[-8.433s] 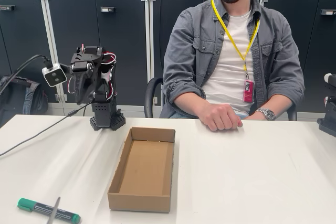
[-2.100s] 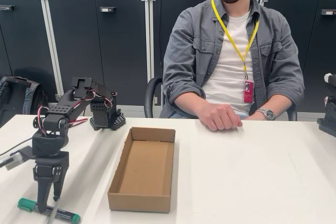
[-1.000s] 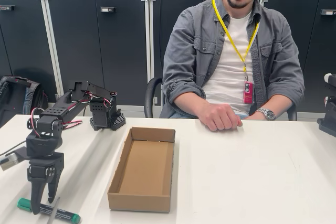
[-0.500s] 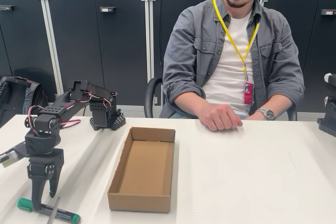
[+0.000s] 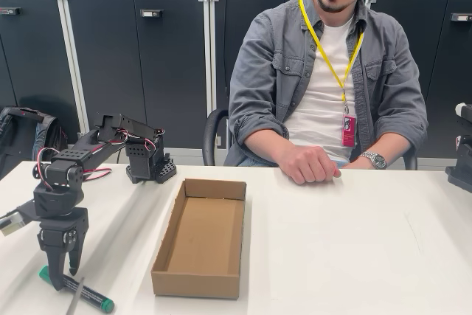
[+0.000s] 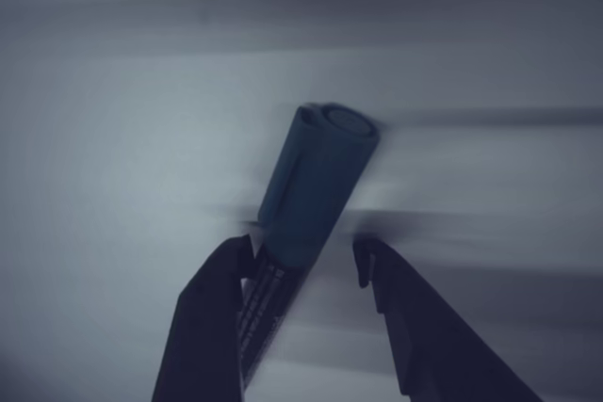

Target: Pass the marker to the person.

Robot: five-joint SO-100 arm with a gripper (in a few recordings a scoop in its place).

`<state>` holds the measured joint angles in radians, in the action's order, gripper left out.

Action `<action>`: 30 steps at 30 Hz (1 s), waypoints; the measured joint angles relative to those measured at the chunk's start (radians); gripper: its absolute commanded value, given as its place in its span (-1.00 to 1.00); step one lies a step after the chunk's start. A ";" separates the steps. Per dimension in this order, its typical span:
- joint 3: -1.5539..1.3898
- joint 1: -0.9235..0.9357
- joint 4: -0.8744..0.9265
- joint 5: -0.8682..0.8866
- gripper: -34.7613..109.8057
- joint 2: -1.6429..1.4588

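Claw (image 5: pixel 60 280) points down at the near left of the worktop (image 5: pixel 332 241), fingers partly open either side of the one marker (image 5: pixel 81 293). Wrist view's blurry, so can't tell if they touch it. A thin grey stick (image 5: pixel 74 299) crosses the marker, cut off at the edge. One cardboard box (image 5: pixel 200 237) right; the person (image 5: pixel 328 79) sits far side.
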<state>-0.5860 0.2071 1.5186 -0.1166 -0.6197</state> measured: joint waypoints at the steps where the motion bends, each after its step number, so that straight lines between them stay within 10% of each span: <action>1: 0.000 0.000 0.005 0.000 -0.23 0.000; 12: 0.000 0.006 0.009 -0.009 -0.42 0.000; 30: -0.009 0.009 -0.006 0.018 -0.15 -0.003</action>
<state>-0.5952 0.2163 1.5125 -0.0982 -0.6228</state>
